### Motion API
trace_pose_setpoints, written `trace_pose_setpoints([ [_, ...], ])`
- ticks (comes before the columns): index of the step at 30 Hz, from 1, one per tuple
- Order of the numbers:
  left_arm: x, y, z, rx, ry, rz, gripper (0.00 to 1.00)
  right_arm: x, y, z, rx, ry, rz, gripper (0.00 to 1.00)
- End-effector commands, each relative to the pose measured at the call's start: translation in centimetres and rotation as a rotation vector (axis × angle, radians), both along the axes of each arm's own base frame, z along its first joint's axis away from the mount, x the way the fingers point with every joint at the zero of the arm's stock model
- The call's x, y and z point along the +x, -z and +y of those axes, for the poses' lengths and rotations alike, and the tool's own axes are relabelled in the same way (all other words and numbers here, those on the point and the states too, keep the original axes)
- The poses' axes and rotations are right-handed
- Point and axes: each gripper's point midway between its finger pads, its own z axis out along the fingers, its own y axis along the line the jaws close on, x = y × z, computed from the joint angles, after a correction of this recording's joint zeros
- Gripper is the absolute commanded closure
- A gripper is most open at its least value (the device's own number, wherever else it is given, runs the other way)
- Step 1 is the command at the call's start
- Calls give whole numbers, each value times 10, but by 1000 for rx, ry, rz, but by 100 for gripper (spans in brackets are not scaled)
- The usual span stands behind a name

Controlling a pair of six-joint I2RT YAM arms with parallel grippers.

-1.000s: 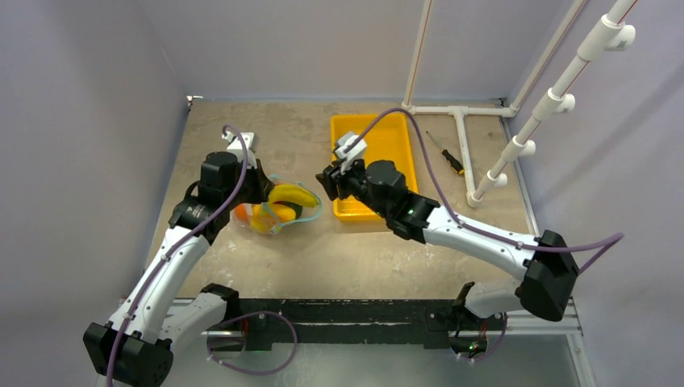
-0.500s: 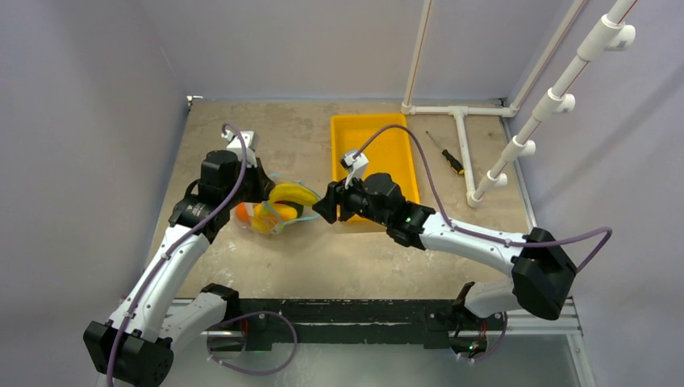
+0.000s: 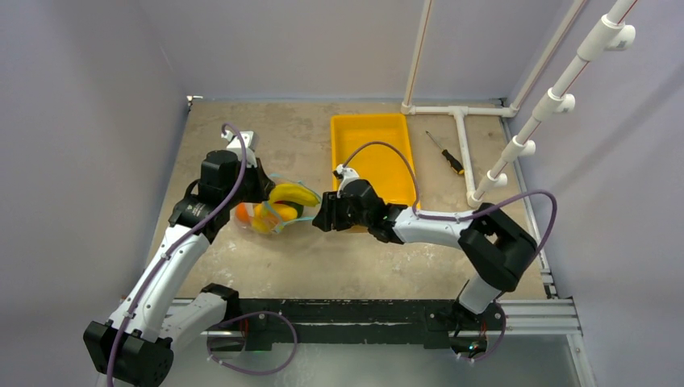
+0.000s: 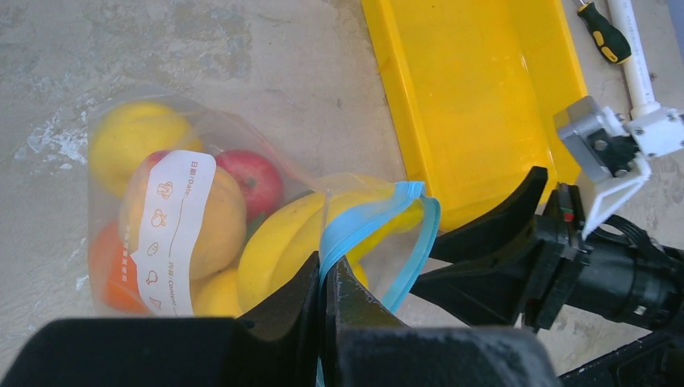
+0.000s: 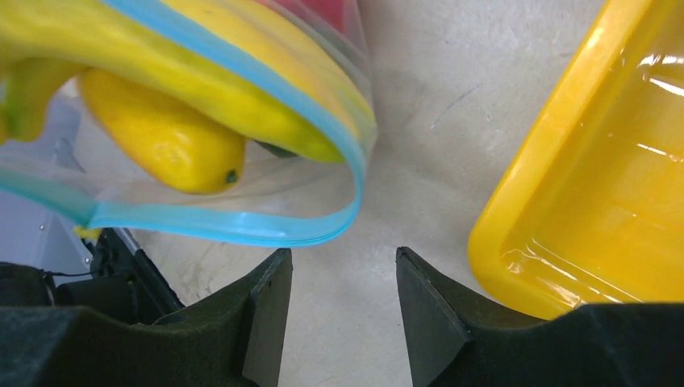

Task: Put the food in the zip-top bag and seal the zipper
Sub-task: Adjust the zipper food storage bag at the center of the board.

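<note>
The clear zip-top bag [image 3: 270, 211] lies at the left centre of the table, full of toy food: bananas [image 3: 292, 194], a red apple [image 4: 252, 179], lemons [image 4: 133, 141], an orange [image 4: 109, 270]. Its mouth gapes open to the right, and the bananas poke out through it. My left gripper [image 4: 327, 270] is shut on the teal-blue zipper [image 4: 379, 218] at one end of the mouth. My right gripper [image 5: 343, 270] is open and empty, low over the table, just short of the zipper's [image 5: 242, 226] free end.
The yellow tray [image 3: 379, 149] sits close on the right of my right gripper [image 3: 323, 211]; its rim shows in the right wrist view [image 5: 524, 185]. A screwdriver [image 3: 448, 155] and a white pipe frame [image 3: 484, 113] stand at the back right.
My right gripper has come down from over the tray's near end and moved a little toward the front, to the bag's mouth. The left gripper and the bag have stayed put.
</note>
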Motion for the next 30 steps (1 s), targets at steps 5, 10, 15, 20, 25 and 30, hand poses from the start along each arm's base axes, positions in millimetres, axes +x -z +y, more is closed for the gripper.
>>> trace_pose_setpoints([
  [5,5,-28,-5,-36,2,-65,100,18,-27,22,122,38,21,48],
  [10,5,-30,-4,-35,1,-70,100,16,-32,16,107,24,-10,49],
  [15,5,-30,-5,-40,4,-72,100,16,-40,2,83,48,-44,49],
  [20,5,-31,-8,-52,11,-72,100,19,-65,-6,126,93,-74,45],
  [25,4,-33,-9,-64,16,-76,100,23,-68,-2,152,139,-16,46],
  [30,3,-33,-8,-58,12,-74,100,17,-65,-3,195,168,43,52],
])
